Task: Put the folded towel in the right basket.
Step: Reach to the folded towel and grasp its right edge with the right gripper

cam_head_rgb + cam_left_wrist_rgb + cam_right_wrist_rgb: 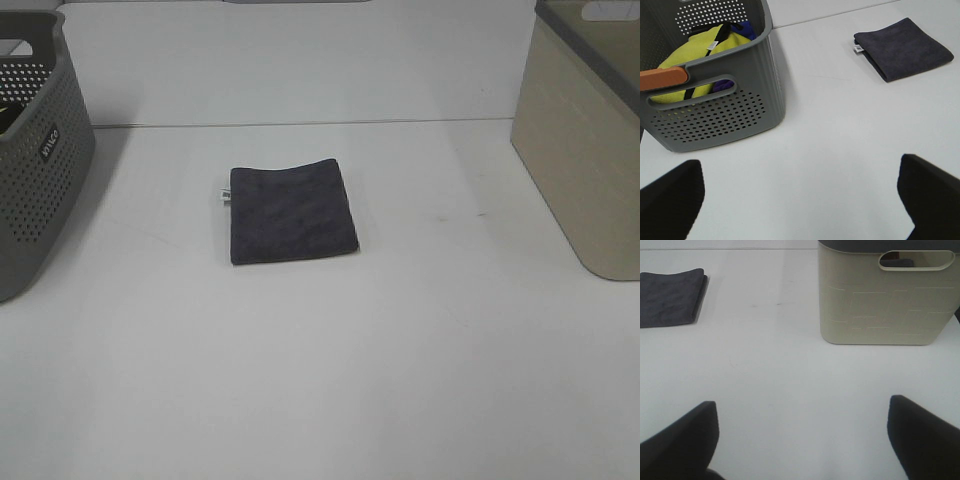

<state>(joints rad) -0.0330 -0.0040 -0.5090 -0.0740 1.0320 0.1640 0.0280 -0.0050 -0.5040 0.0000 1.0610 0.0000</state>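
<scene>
A folded dark grey towel (291, 214) lies flat on the white table, near the middle. It also shows in the left wrist view (903, 48) and in the right wrist view (671, 297). The right basket (590, 150) is beige with a dark rim and stands at the table's right edge; it also shows in the right wrist view (887, 295). My left gripper (800, 195) is open and empty over bare table beside the grey basket. My right gripper (802, 440) is open and empty, in front of the beige basket. Neither gripper shows in the exterior high view.
A grey perforated basket (35, 150) stands at the table's left edge; in the left wrist view (715, 90) it holds yellow and blue cloth and has an orange handle. The table's back edge (300, 124) meets a white wall.
</scene>
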